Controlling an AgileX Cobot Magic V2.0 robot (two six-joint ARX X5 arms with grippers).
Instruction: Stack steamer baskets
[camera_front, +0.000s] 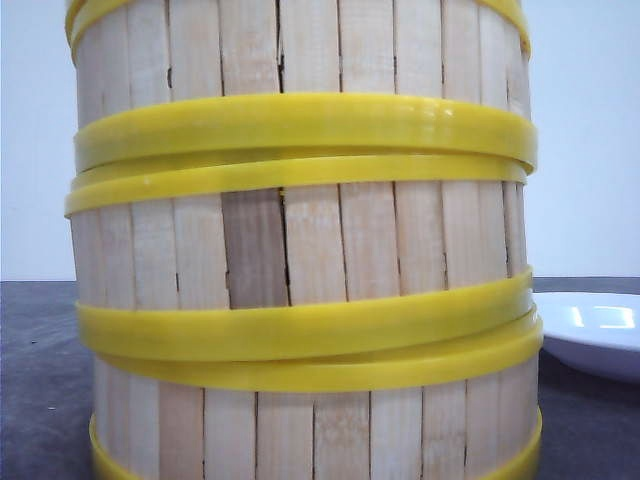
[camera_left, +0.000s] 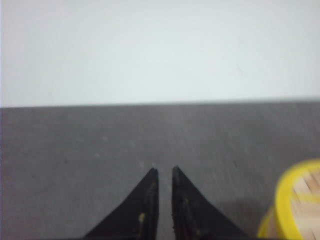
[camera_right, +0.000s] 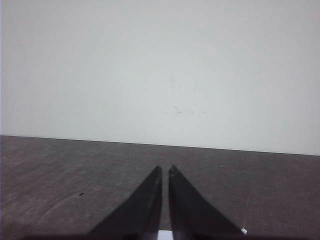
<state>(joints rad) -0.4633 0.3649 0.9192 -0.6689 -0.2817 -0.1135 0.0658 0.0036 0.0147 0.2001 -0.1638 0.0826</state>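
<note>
- The left gripper hangs over bare grey table, its two black fingers nearly touching, only a thin slit between them, and nothing held. At the edge of the left wrist view a yellow rim with pale slats inside shows; it is a steamer basket, but which one I cannot tell.
- The steamer baskets fill the front view as one column, standing close before the camera on the table: the middle drum sits on the lower one, and a third rises above it, cut off at the top of the frame. Their yellow bands meet in pairs at each joint, a little askew, so the stack looks done but not perfectly squared.
- Judged by their build, these baskets are light and stiff, thin wooden slats with gaps and one dark crack. The plastic bands look smooth and likely slippery; the rim wall is the sound place to pinch.
- A white plate lies on the table just right of the stack, apart from it.
- The right gripper is likewise all but closed and empty, over the table, with something white just showing beneath its fingers.
</note>
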